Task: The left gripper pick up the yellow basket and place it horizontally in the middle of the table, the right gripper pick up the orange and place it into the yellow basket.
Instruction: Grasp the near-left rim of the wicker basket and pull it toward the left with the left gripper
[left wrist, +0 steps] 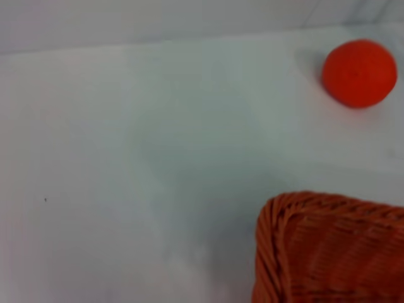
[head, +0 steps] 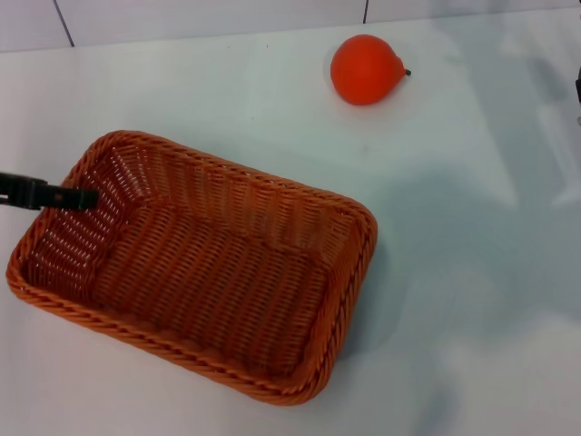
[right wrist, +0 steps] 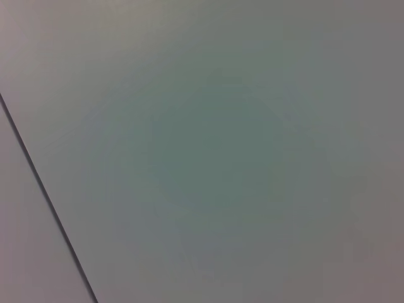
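The left gripper (head: 82,197) is reaching in from the table's left edge, its black tip lying over the yellow basket's (head: 195,263) near-left rim; whether its jaws are gripping cannot be told. The basket is sitting askew on the white table (head: 454,272); the orange (head: 365,69) is resting well apart, toward the far side; the right gripper is showing in no view.

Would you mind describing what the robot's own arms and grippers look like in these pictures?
Very little of them shows. The left gripper appears in the head view as a slim, matte black bar with a blunt tip and a small reddish mark partway along it; no cables or sleeve are visible. Of the right arm, only a dark sliver shows at the head view's right edge, too little to describe. Neither wrist view shows any gripper.
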Robot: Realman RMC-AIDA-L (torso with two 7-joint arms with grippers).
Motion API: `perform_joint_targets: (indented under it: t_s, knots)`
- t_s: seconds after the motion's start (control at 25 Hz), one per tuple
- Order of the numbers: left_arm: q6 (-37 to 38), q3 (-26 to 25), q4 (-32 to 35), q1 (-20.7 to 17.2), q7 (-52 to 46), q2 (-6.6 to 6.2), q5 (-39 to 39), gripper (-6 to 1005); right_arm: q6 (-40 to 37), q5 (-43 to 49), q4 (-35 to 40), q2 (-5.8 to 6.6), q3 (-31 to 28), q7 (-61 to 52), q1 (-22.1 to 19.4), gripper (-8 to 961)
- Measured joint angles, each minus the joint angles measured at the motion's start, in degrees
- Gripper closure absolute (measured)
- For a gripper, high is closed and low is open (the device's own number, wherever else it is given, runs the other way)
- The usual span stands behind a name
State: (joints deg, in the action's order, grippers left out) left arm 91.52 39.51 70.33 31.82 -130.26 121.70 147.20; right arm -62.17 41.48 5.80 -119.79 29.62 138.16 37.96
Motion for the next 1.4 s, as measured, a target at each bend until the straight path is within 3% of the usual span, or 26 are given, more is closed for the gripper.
perform_joint_targets:
  t_s: [0.44,0.88,1.2,1.4]
  knots:
    - [-2.7,2.4,-0.7,1.7,-0.1,1.97,7.0,202,0.2,0.0,0.0,0.00,-0.1,0.0,-0.1,38]
    - [-2.4,1.8,-0.9,1.8,-0.2,1.85,6.8,423,0.3,0.0,-0.1,0.00,-0.6,0.0,-0.2,38]
    - [-1.9,-0.2,-1.1,1.9,-0.5,1.87,5.2,844,0.5,0.0,-0.1,0.00,-0.6,0.0,-0.2,37]
    - [0.1,-6.4,-1.7,1.9,-0.7,1.18,-1.8,844,0.9,0.0,-0.1,0.10,-0.9,0.0,-0.2,37]
